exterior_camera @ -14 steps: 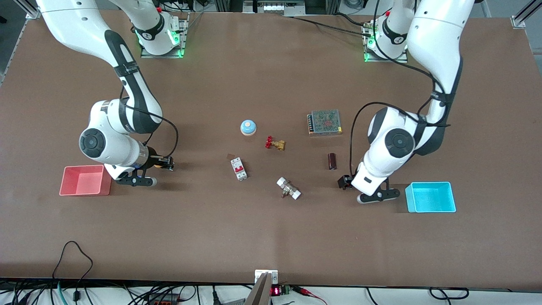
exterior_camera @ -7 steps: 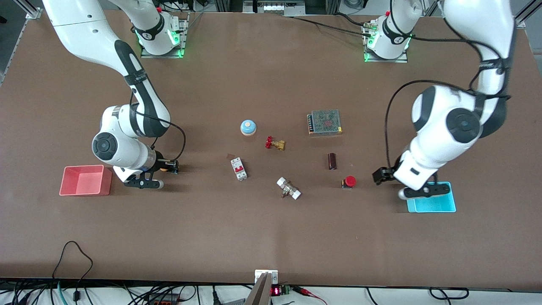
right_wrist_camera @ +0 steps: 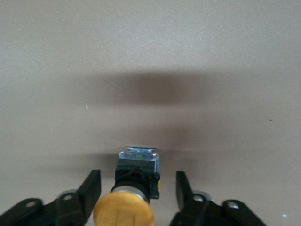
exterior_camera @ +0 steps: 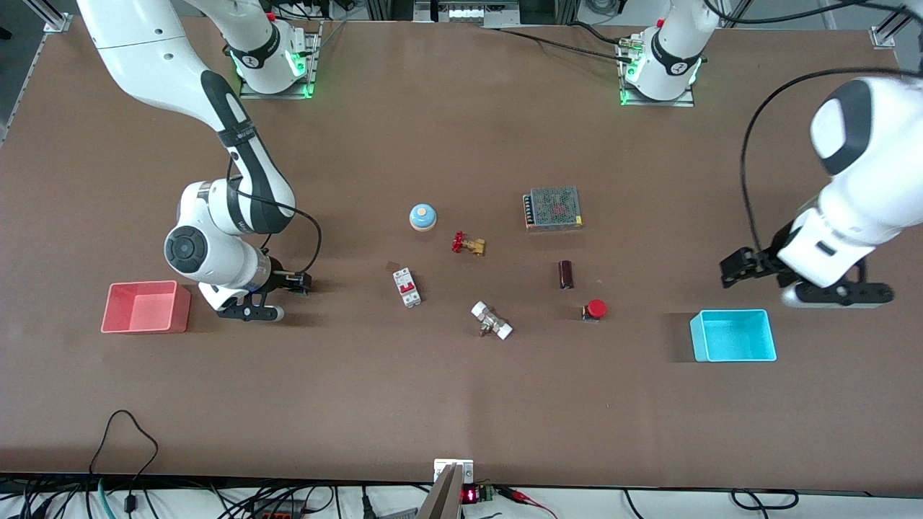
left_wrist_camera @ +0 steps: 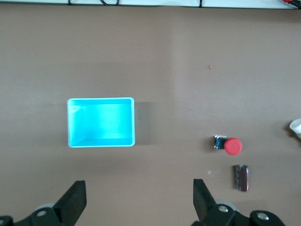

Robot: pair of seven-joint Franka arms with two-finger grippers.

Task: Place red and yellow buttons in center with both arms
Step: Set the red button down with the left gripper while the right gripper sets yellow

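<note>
The red button lies on the brown table in the center stretch, toward the left arm's end; it also shows in the left wrist view. My left gripper is open and empty, raised above the table beside the cyan bin, well apart from the red button; its wide-spread fingers show in the left wrist view. The yellow button sits between the fingers of my right gripper, which is open with a gap on each side. In the front view the right gripper is low beside the pink bin and hides the yellow button.
Pink bin at the right arm's end, cyan bin at the left arm's end. In the center: blue-domed button, brass valve, circuit breaker, metal fitting, dark cylinder, mesh-topped box.
My left gripper let go of the red button, leaving it on the table, then rose and swung toward its own end. My right gripper crept slightly toward the center.
</note>
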